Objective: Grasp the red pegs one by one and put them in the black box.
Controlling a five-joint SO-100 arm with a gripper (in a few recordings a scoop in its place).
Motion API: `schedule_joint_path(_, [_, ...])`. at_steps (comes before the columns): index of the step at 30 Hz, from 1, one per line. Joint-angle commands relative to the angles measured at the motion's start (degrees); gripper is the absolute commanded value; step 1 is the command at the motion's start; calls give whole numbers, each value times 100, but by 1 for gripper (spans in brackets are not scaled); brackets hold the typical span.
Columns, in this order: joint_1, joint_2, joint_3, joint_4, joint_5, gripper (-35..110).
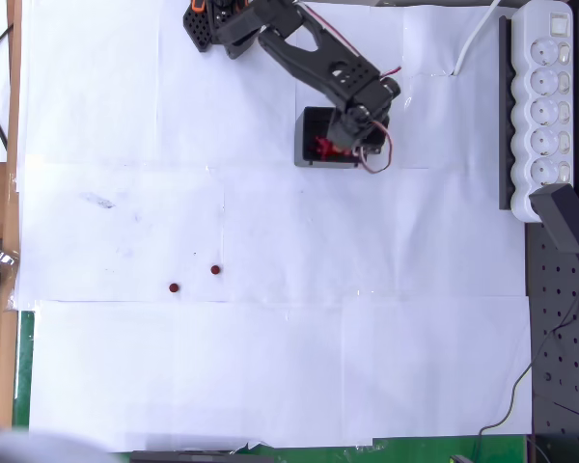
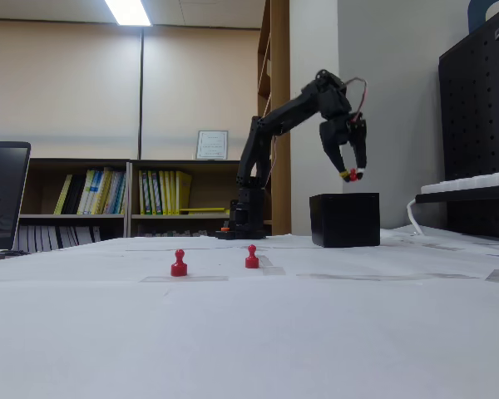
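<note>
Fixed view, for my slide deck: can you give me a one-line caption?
Gripper hangs above the black box with something red at its fingertips; two red pegs stand on the table.

A beige wall (image 2: pixel 83 91) closes the far side of the room, lit by a long ceiling light (image 2: pixel 128 11) overhead. A low bookshelf (image 2: pixel 108 199) runs along it, filled with yellow and green books, with a framed certificate (image 2: pixel 211 145) standing on top. A tall wooden shelf unit (image 2: pixel 276 83) rises further right. White paper sheets (image 1: pixel 270 367) cover the desk.
</note>
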Motion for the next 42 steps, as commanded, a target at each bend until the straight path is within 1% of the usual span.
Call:
schedule_joint_path(1, [-35, -615, -571, -571, 26, 0])
schedule_joint_path(4, [18, -615, -967, -817, 141, 0])
schedule_joint_path(7, [88, -615, -1002, -844, 202, 0])
schedule_joint_path(14, [53, -1116, -1125, -650, 545, 20])
schedule_joint_path(18, [79, -1846, -1072, -598, 580, 23])
schedule_joint_path(21, [343, -2399, -1063, -729, 694, 23])
schedule_joint_path(24, [1081, -2646, -1107, -1011, 1072, 23])
schedule_joint_path(27, [2197, -2654, -1934, -1925, 1960, 23])
schedule_joint_path(29, [2733, -2619, -2742, -2795, 2681, 23])
schedule_joint_path(31, [3217, -2329, -3560, -3973, 3366, 23])
schedule_joint_path(32, [3366, -2118, -3727, -4289, 3621, 23])
schedule_joint_path(35, [3630, -1521, -3744, -4702, 4113, 23])
schedule_joint_path(42, [4052, -457, -3797, -6144, 4693, 23])
